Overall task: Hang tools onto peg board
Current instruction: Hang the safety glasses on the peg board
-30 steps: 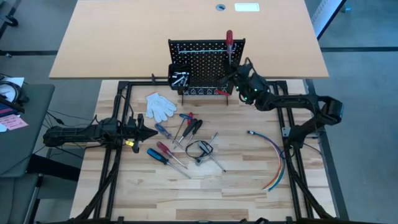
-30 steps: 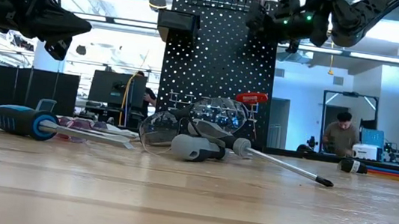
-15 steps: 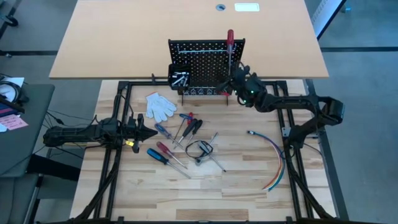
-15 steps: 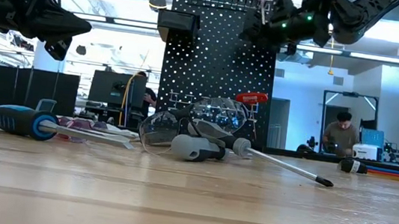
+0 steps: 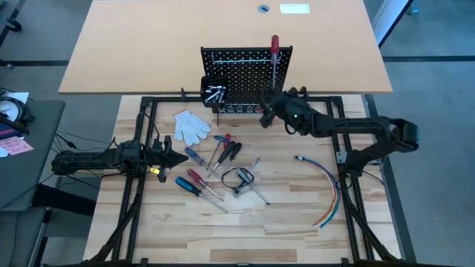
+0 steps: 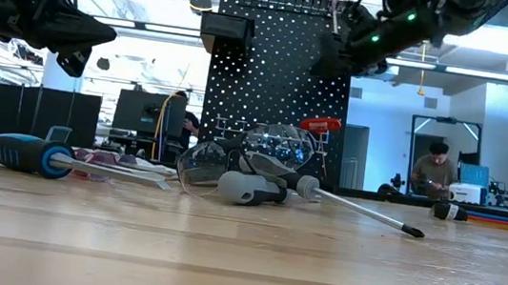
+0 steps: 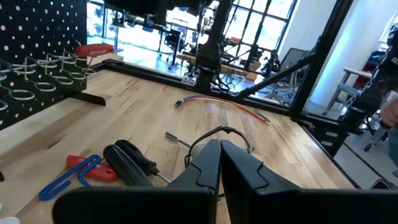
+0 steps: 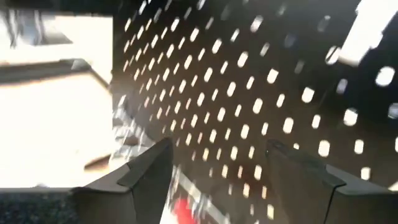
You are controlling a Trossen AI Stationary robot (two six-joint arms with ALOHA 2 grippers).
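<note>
the peg board, a black upright panel dotted with holes, stands at 12 o'clock on the counter; a red-handled screwdriver hangs on it; right tool spread wide, empty; left tool pinched closed at 9 o'clock.

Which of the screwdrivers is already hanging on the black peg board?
The red-handled screwdriver at the right side of the black peg board, shaft pointing down. All the other screwdrivers, including the blue-handled one, lie flat on the wooden table.
</note>
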